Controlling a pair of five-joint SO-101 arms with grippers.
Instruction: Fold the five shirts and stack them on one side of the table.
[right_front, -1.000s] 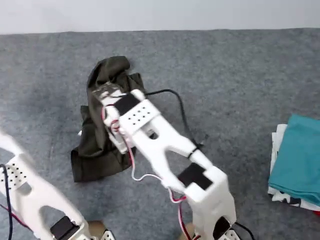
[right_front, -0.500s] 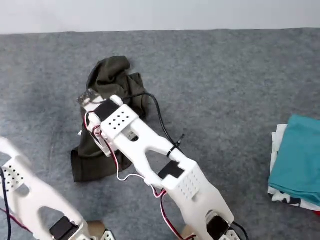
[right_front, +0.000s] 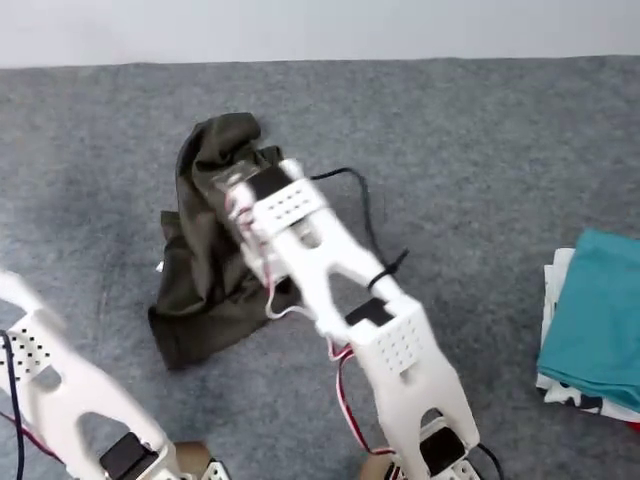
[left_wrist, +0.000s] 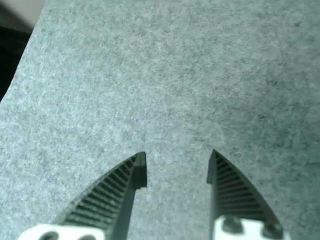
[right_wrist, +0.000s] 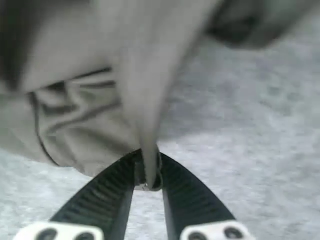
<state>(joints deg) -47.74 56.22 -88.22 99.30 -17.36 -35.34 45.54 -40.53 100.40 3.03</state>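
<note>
Dark olive shirt (right_front: 200, 290) lies crumpled left of centre on the grey worktop (right_front: 470, 140). Right jaws are pinched tight on a fold of it. Left jaws hang half open over bare worktop, near left. Folded stack (right_front: 595, 330) sits at right edge. Step, as judged: spreading the shirt flat. Next move calls for drawing the fold outward.

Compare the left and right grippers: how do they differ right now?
The left gripper has its fingers open and holds nothing; the right gripper is shut on a fold of the dark olive shirt. The left gripper hangs over bare grey table; the right gripper is at the crumpled shirt. Both have black ribbed fingers.
</note>
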